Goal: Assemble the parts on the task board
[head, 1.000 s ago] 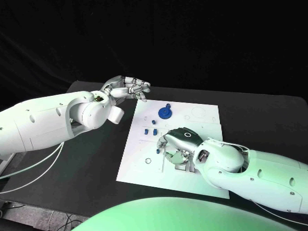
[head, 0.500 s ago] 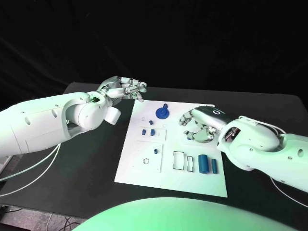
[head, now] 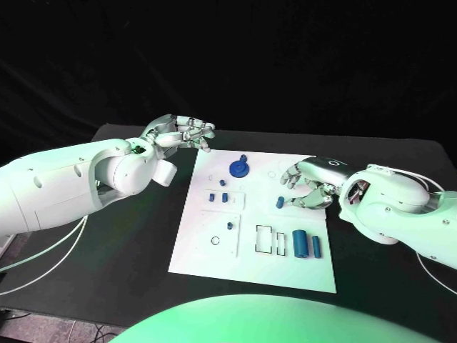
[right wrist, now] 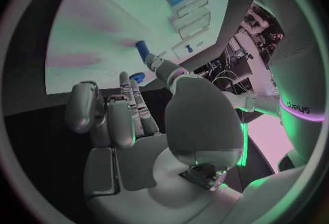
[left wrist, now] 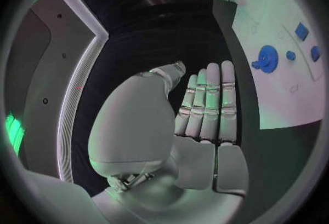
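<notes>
The white task board (head: 213, 246) lies mid-table. On it are a blue gear (head: 240, 168), small blue pieces (head: 221, 194) and two blue cylinders (head: 309, 244) beside empty slots (head: 270, 241). My right hand (head: 309, 184) hangs over the board's right middle and has its thumb tip by a small blue part (head: 280, 202), not yet gripped. The right wrist view shows that part (right wrist: 142, 47) at the thumb tip. My left hand (head: 182, 132) hovers off the board's far left corner, fingers straight and together, holding nothing. The left wrist view shows this hand (left wrist: 205, 103) and the gear (left wrist: 266, 58).
The black table (head: 136, 236) extends on both sides of the board. My left forearm (head: 74, 179) lies over the table's left part, and my right forearm (head: 414, 207) lies over its right edge.
My right hand has moved from over the slots near the board's front toward the right middle, uncovering the two blue cylinders. My left hand has barely shifted.
</notes>
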`<state>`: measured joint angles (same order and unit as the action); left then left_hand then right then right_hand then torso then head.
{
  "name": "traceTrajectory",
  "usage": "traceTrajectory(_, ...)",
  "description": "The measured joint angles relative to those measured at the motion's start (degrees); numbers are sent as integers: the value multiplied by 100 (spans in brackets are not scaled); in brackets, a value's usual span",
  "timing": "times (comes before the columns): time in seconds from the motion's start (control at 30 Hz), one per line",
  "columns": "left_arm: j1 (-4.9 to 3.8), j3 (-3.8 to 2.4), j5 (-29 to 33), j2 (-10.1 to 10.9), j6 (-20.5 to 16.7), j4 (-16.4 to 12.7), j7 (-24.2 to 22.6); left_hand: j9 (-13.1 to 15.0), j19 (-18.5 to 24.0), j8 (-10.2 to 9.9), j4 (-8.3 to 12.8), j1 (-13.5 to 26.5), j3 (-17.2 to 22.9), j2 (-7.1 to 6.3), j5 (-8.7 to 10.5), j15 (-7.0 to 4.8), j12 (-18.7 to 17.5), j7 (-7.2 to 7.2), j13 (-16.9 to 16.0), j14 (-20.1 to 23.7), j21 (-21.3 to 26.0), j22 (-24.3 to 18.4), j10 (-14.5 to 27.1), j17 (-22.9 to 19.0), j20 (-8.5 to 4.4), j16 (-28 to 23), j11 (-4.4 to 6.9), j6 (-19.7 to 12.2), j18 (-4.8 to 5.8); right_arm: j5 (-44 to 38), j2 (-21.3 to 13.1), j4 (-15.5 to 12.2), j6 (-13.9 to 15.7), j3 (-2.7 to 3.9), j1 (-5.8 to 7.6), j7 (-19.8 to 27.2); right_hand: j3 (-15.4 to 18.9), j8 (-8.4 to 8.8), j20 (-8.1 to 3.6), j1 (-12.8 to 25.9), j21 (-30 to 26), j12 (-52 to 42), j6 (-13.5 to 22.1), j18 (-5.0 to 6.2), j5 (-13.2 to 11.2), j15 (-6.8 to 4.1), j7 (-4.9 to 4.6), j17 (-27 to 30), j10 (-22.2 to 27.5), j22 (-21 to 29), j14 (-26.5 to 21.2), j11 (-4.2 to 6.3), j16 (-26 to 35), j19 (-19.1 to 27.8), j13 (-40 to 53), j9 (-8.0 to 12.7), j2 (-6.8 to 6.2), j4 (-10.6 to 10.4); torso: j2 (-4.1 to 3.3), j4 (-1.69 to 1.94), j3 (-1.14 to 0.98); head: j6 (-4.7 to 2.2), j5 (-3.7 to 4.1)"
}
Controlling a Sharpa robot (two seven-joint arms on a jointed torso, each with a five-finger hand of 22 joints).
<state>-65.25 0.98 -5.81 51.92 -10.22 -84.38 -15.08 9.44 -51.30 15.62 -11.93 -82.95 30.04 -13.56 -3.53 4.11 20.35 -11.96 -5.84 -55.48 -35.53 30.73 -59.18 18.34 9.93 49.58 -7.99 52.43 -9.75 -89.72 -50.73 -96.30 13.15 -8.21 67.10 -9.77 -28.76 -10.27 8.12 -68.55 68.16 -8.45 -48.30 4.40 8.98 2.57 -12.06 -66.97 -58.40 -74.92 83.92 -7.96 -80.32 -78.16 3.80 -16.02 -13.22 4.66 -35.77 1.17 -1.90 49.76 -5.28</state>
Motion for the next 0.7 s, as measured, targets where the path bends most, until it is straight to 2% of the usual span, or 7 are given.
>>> traceTrajectory(0.07,0,0,0,1,0,4,-4,0,0,0,0,0,0,0,0,0,0,0,0,0,0,0,0,0,0,0,0,0,0,16,32,32,-58,-8,-17,3,38,0,22,-2,0,-8,0,0,0,0,0,0,0,0,0,0,0,-22,0,0,2,-28,-1,4,1,1,8)
traceTrajectory(0.23,0,0,0,7,0,12,-9,0,0,0,0,0,0,0,0,0,0,0,0,0,0,0,0,0,0,0,0,0,0,58,158,90,-124,-28,-89,15,72,0,41,-145,0,-80,-73,1,-34,20,-39,-14,-27,0,20,-24,0,-41,0,0,145,-41,-4,9,2,-4,12)
traceTrajectory(0.4,0,0,-1,14,0,14,-12,0,0,0,0,0,0,0,0,0,0,0,0,0,-1,0,0,0,0,0,0,0,0,93,292,185,-140,-40,-157,32,95,0,16,-212,49,-137,-247,1,-84,19,80,-38,-188,1,19,86,0,-66,1,-15,212,-64,-4,11,5,-7,13)
traceTrajectory(0.43,0,0,-1,18,0,13,-12,0,0,0,0,0,0,0,0,0,0,0,0,0,-1,1,0,0,0,0,0,0,0,100,315,204,-141,-43,-172,37,94,-3,4,-212,52,-157,-272,1,-118,6,105,-47,-222,1,6,97,-13,-78,1,-16,214,-64,-4,12,5,-3,20)
traceTrajectory(0.47,1,0,-1,21,0,13,-12,0,0,0,0,0,0,0,0,0,0,0,0,0,-1,1,0,0,0,0,0,0,0,105,328,217,-141,-44,-181,40,71,-32,-23,-240,95,-157,-342,1,-206,-6,113,-62,-291,1,3,104,-33,-105,1,-16,280,-88,-5,12,6,-2,25)
traceTrajectory(0.63,1,0,-1,33,-1,12,-13,0,0,0,0,0,0,0,0,0,0,0,0,0,-1,1,0,0,0,0,0,0,0,121,374,276,-138,-45,-207,46,-131,-114,-76,-279,206,-155,-629,1,-426,-76,173,-90,-496,1,12,165,-56,-158,-2,-42,434,-175,-5,9,7,5,35)
traceTrajectory(0.7,1,0,-1,36,-1,11,-13,0,0,0,0,0,0,0,0,0,0,0,0,0,-1,1,0,0,0,0,0,0,0,123,384,293,-132,-41,-213,46,-211,-145,-87,-288,252,-154,-716,1,-481,-97,221,-53,-562,1,10,201,-53,-178,-2,-50,442,-191,-5,7,7,7,33)
